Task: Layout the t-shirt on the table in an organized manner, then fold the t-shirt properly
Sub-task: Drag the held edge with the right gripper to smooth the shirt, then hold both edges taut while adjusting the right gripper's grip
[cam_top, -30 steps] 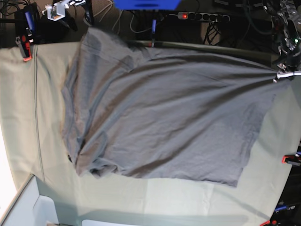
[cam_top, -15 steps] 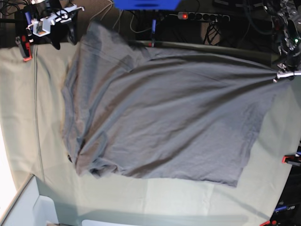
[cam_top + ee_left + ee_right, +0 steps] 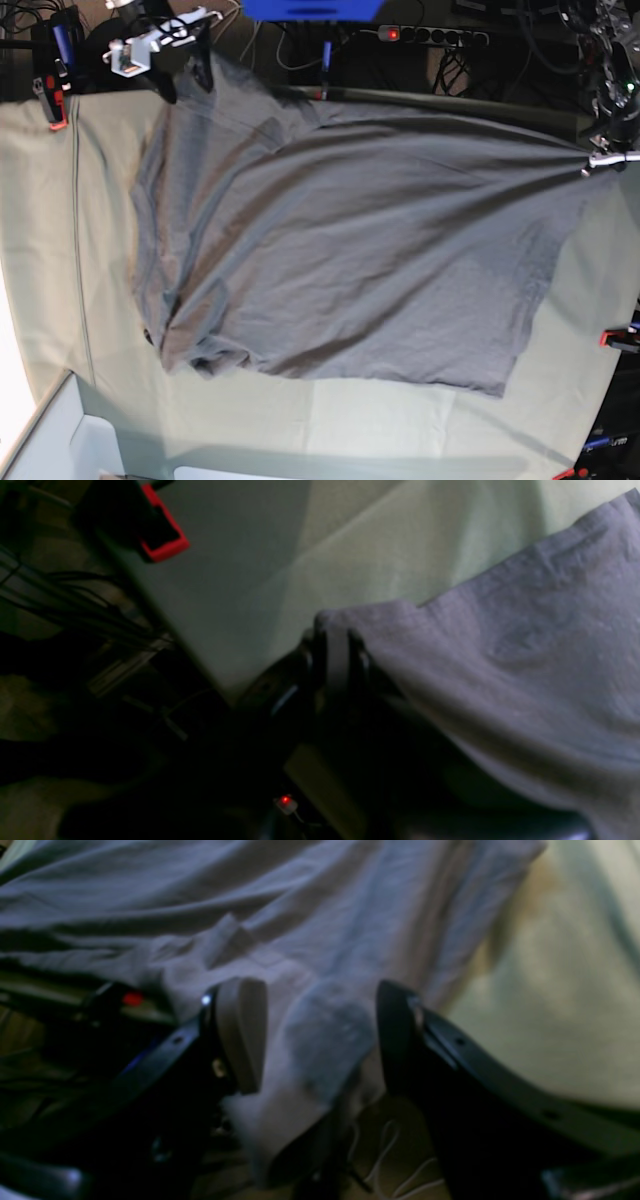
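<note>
The grey t-shirt (image 3: 350, 250) lies spread over the table (image 3: 60, 250), wrinkled, with its left side bunched. At the table's far right edge my left gripper (image 3: 601, 157) is shut on a corner of the shirt, which is pulled taut. The left wrist view shows that corner of the t-shirt (image 3: 500, 655) pinched in the left gripper (image 3: 335, 645). My right gripper (image 3: 170, 58) hovers at the shirt's back left corner. It is open (image 3: 320, 1040), and a hanging fold of the t-shirt (image 3: 325, 1055) sits between its fingers (image 3: 240, 1035).
Red-orange clamps (image 3: 55, 105) (image 3: 618, 340) (image 3: 162, 537) grip the table's edges. Behind the far edge are cables, a power strip (image 3: 430, 35) and a blue object (image 3: 310, 8). A white box (image 3: 60, 440) stands at the front left corner.
My right gripper has swung rightward along the far edge to the shirt's back left corner. The left gripper and the shirt have not moved.
</note>
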Available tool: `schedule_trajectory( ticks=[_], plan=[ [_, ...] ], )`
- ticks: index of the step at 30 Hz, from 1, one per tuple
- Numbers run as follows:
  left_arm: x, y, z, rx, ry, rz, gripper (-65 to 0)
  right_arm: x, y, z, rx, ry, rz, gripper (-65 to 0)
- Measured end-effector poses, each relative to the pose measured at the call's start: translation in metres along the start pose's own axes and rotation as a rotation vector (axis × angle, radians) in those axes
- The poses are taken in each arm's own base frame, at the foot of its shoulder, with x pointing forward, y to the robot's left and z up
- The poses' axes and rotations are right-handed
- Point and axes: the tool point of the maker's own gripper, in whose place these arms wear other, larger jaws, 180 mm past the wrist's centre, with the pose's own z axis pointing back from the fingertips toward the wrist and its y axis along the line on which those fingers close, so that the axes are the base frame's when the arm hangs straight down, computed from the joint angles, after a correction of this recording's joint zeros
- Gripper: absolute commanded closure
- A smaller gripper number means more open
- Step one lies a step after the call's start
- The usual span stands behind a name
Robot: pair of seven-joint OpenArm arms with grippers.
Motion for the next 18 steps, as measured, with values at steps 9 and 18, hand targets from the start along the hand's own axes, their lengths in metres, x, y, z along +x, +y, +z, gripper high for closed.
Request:
schedule_trajectory(
  ticks=[9,18],
  plan=[
    [0.0,0.0,0.0,0.002,-0.001,-0.002,0.0,-0.006,-0.005,-0.006,-0.01,0.006,-0.014,-34.7],
    [0.006,-0.006,-0.002,-0.008,-0.014,0.007,0.0,0.001,-0.009,-0.013,-0.013,-0.015,-0.007,-35.1]
  ],
)
